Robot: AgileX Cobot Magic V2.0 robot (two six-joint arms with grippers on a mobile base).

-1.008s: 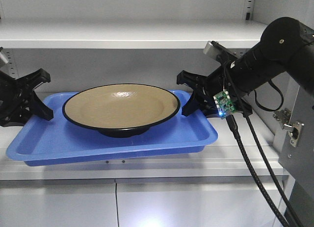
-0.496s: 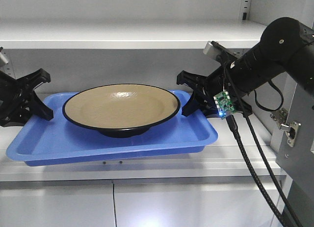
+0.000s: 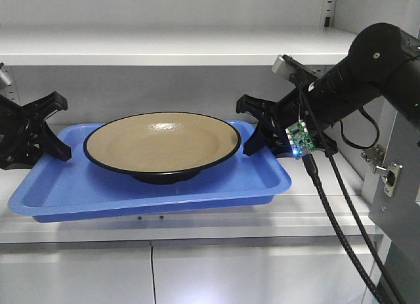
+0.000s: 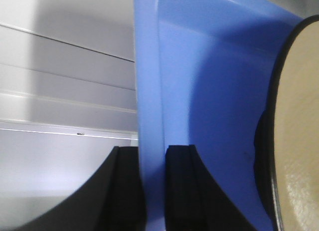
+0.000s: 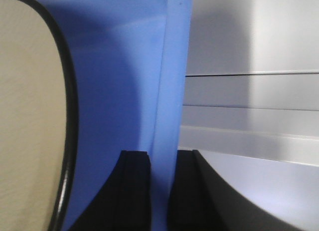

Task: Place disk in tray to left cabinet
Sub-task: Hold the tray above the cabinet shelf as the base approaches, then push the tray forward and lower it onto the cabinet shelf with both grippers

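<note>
At mid-frame left and right: black left gripper (image 3: 51, 130) and right gripper (image 3: 254, 128) fingers, each pinching an end rim of smooth blue plastic tray (image 3: 65, 189). Centred in tray, clear of both: round glossy tan disk (image 3: 161, 145), black-rimmed. Beneath: flat pale metal shelf of left cabinet (image 3: 197, 224).

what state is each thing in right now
disk: upright, sitting in the tray
tray: held up in the air, gripped at both short ends
left tool: shut on the tray rim
right tool: shut on the tray rim
</note>
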